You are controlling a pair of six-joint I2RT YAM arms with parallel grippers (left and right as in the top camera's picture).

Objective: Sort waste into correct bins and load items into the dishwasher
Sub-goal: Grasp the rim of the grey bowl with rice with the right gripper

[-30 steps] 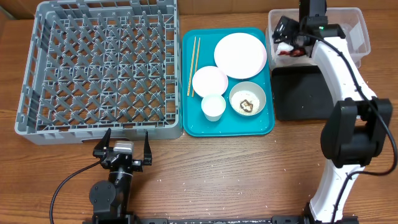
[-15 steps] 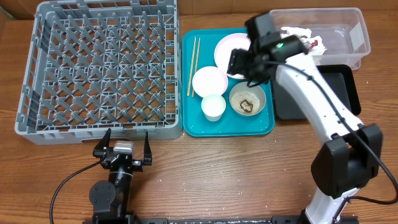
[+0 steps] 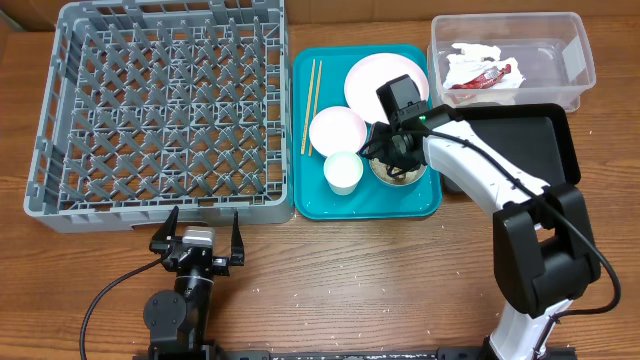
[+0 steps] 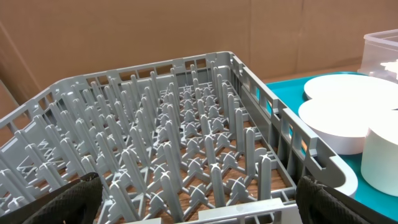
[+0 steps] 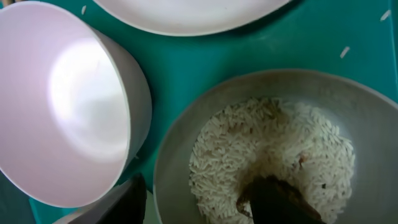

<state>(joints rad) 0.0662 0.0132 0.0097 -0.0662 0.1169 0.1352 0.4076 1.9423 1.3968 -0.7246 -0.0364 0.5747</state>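
From above, the grey rack (image 3: 160, 110) sits on the left of the table. Next to it is a teal tray (image 3: 312, 190). The tray holds the chopsticks (image 3: 311, 105), the pink plate (image 3: 365, 85), an empty bowl (image 3: 337, 130), the cup (image 3: 343, 172) and the rice bowl (image 3: 410, 176). The right gripper (image 3: 388, 158) is down at the rice bowl. The red wrapper (image 3: 485, 78) and tissue (image 3: 468, 58) lie in the clear tub (image 3: 578, 60), and the black tray (image 3: 510, 150) is just in front of it. The left gripper (image 3: 198, 232) is wide open, near the front of the rack and holding nothing. The left wrist view shows its two fingers (image 4: 50, 202) far apart, with the rack (image 4: 161, 124) ahead and the empty bowl (image 4: 339, 127) and cup (image 4: 382, 158) on the right. The right wrist view shows the right gripper (image 5: 199, 202) partly open. One finger (image 5: 121, 202) is outside the rice bowl (image 5: 186, 124), and the other is inside, on the rice (image 5: 249, 143). The rim is between them and is not pinched.
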